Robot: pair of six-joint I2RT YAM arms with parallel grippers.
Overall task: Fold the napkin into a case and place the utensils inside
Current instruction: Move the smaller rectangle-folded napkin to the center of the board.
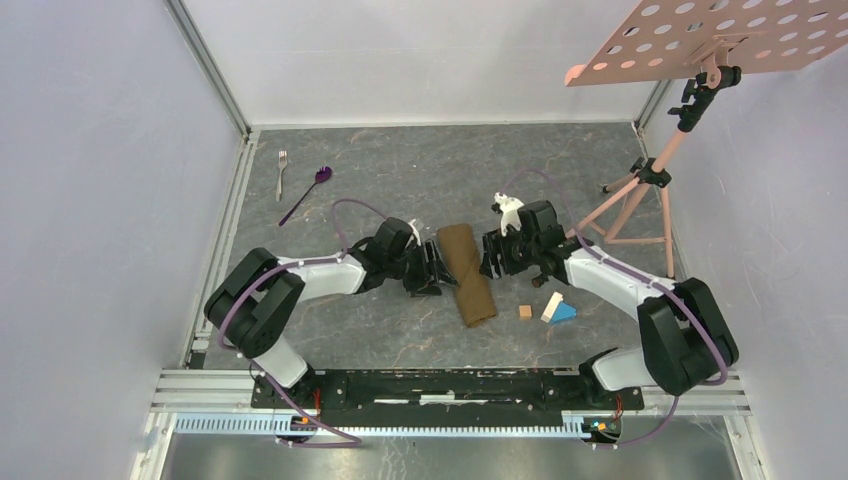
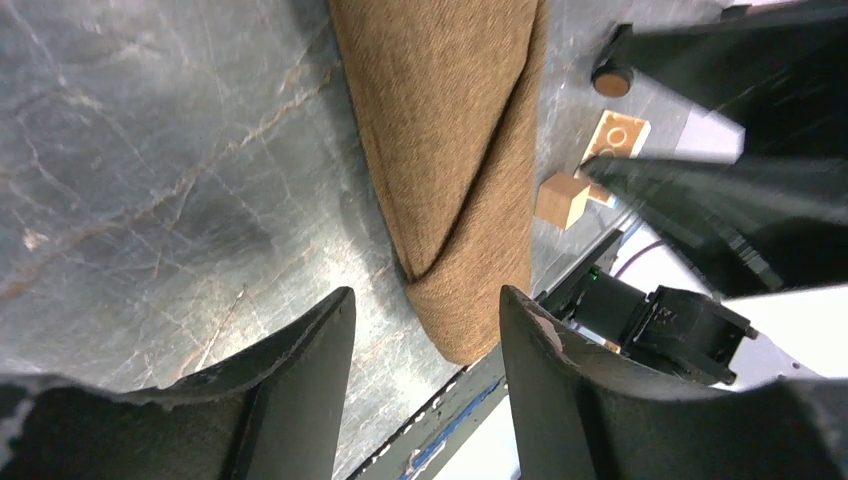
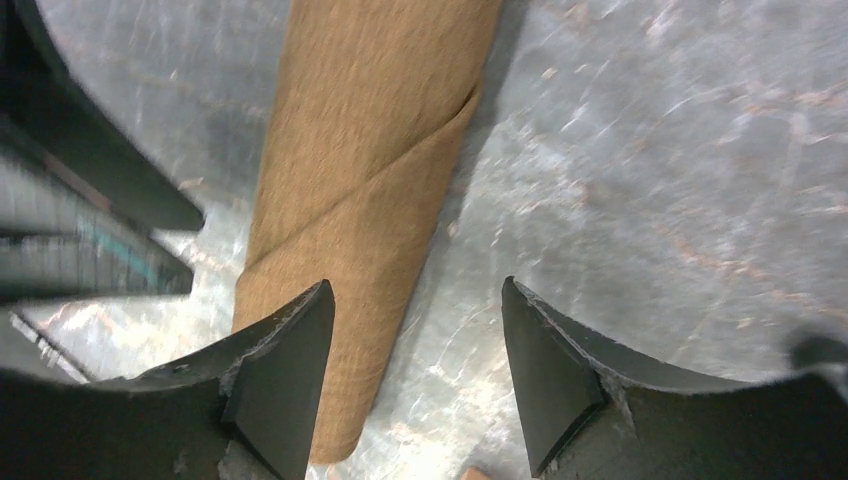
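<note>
The napkin [image 1: 470,272] lies mid-table, folded into a long narrow brown case with a diagonal flap across it [image 2: 450,150] [image 3: 370,150]. My left gripper [image 1: 435,265] [image 2: 428,295] hovers open at its left side, and the case's near end shows between the fingers, untouched. Just off the right side is my right gripper [image 1: 490,255] [image 3: 417,287], also open; its left finger overlaps the cloth's edge and bare table shows in the gap. The utensils lie at the far left: a silver fork [image 1: 282,172] and a purple spoon [image 1: 308,192].
Small wooden blocks [image 1: 524,311] [image 1: 551,306] [image 2: 562,198] and a blue one [image 1: 565,313] sit right of the case. A pink tripod stand [image 1: 640,190] carrying a perforated board [image 1: 720,35] fills the back right. Walls and rails border the table.
</note>
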